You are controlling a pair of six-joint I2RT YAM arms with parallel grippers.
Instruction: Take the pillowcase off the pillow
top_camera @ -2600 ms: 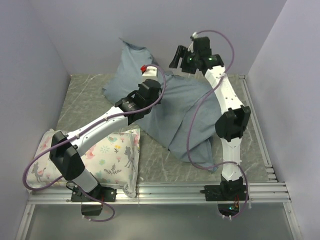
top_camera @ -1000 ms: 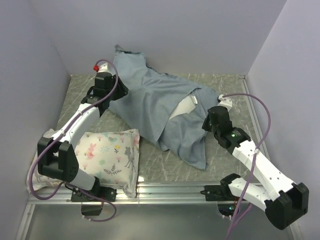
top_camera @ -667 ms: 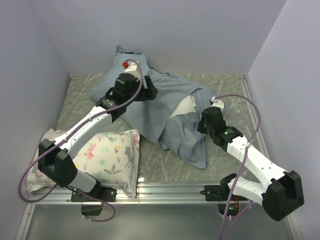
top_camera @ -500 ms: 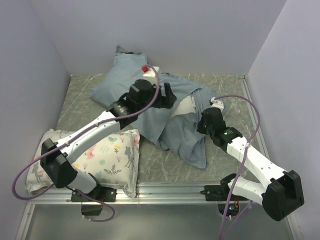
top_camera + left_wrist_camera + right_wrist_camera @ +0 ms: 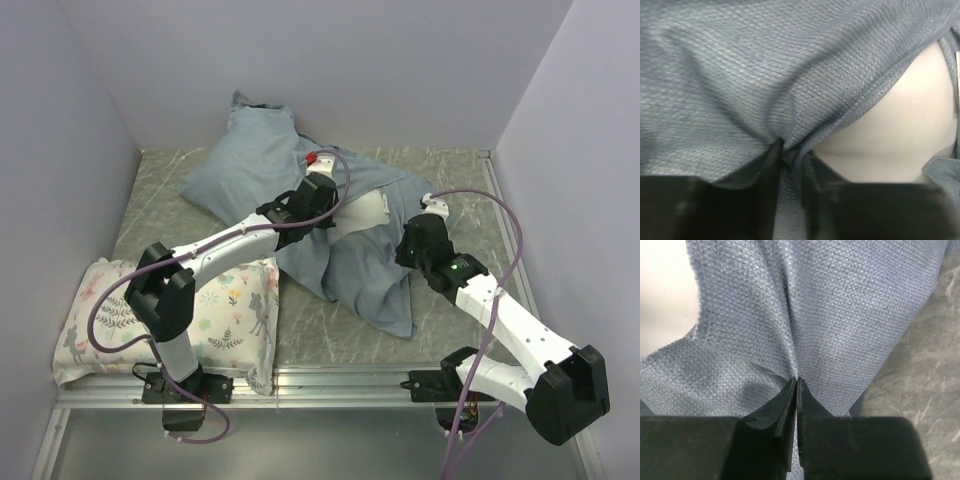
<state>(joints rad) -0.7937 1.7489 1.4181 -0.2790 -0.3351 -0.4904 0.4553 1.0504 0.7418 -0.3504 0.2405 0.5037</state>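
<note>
The slate blue-grey pillowcase (image 5: 260,170) lies crumpled across the middle of the table, inside face showing. A patch of the white pillow (image 5: 365,210) shows at its opening. My left gripper (image 5: 335,215) sits at the opening's left edge. In the left wrist view it (image 5: 790,152) is closing on a fold of pillowcase (image 5: 740,75) beside the bare pillow (image 5: 900,130). My right gripper (image 5: 405,252) presses on the fabric at the pillow's right. Its jaws (image 5: 796,382) stand almost together, pinching a pucker of pillowcase (image 5: 840,300), with pillow (image 5: 662,295) at upper left.
A white floral deer-print pillow (image 5: 225,305) lies at the front left. Grey marbled tabletop (image 5: 470,200) shows right of the fabric. Lilac walls close three sides. A metal rail (image 5: 330,380) runs along the near edge.
My left arm swung from the back left across to the pillow's opening, opened wide on the way, then began closing on the fabric edge. The right arm came down from the back to the pillow's right.
</note>
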